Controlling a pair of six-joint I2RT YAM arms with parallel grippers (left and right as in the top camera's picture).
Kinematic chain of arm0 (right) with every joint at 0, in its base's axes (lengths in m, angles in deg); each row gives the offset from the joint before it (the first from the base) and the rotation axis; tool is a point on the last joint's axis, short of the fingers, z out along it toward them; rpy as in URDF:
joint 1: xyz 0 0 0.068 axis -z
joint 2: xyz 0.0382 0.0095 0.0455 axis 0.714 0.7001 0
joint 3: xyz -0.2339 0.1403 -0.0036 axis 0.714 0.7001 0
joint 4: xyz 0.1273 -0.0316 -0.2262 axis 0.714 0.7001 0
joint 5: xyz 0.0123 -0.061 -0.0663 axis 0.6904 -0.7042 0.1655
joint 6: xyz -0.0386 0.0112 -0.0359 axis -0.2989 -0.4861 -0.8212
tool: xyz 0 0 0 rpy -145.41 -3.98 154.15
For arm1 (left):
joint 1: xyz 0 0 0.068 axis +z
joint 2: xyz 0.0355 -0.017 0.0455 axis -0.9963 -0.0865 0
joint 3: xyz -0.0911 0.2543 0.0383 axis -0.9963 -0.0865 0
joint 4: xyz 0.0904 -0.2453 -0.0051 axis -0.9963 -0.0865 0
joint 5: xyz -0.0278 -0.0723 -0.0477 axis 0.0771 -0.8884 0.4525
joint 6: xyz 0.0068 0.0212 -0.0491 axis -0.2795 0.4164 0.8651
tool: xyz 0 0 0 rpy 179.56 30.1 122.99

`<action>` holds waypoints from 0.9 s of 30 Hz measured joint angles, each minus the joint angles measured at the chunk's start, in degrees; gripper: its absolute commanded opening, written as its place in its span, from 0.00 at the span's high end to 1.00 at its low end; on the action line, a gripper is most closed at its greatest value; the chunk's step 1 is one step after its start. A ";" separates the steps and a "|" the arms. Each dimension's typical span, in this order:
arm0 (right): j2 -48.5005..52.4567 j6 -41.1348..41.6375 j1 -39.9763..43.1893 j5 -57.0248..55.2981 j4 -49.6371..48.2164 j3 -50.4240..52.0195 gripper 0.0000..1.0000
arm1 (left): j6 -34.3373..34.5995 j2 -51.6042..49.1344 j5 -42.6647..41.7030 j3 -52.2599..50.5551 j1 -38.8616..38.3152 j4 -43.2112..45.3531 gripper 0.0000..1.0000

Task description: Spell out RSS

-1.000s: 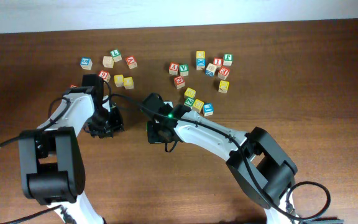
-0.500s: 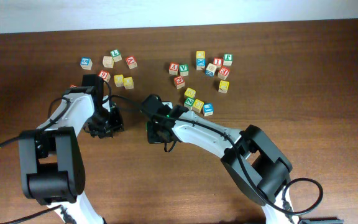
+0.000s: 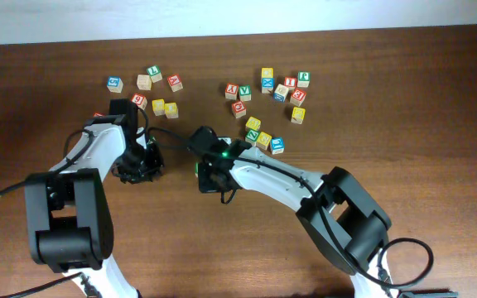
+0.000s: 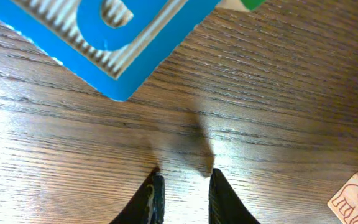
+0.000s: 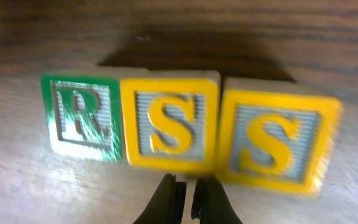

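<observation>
Brown wood-grain tabletop [image 3: 404, 108]. Mid-frame, right wrist view: green-faced wooden R cube [image 5: 82, 117], yellow-faced wooden S cube [image 5: 169, 124] and second yellow S cube [image 5: 269, 138] form a row. Just below them, right gripper [image 5: 187, 186] pressed together; left gripper [image 4: 184, 186] narrowly spread over bare wood.

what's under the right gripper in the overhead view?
Overhead, the right gripper covers that spot. Its wrist view shows an R cube, an S cube and a second S cube in a row on the table. Their undersides are hidden.
</observation>
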 measured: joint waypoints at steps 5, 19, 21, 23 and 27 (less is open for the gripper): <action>-5.18 -1.38 0.59 0.24 1.62 -0.66 0.96 | -0.02 0.00 -1.11 0.00 0.00 0.04 1.00; -7.34 -8.17 6.86 0.46 -9.88 -2.12 0.88 | 0.44 0.00 -4.15 -0.02 -7.87 4.55 1.00; -6.99 -8.41 6.86 0.46 -11.17 -2.12 0.90 | 1.18 0.00 -4.17 -0.02 -8.44 4.81 1.00; -5.88 -8.48 6.86 0.44 -11.89 -2.12 0.95 | 1.66 0.00 -4.15 -0.02 -8.41 5.01 1.00; -2.56 -8.63 6.86 0.48 -11.98 -2.12 0.96 | 2.23 0.00 -4.13 -0.02 -8.37 5.01 1.00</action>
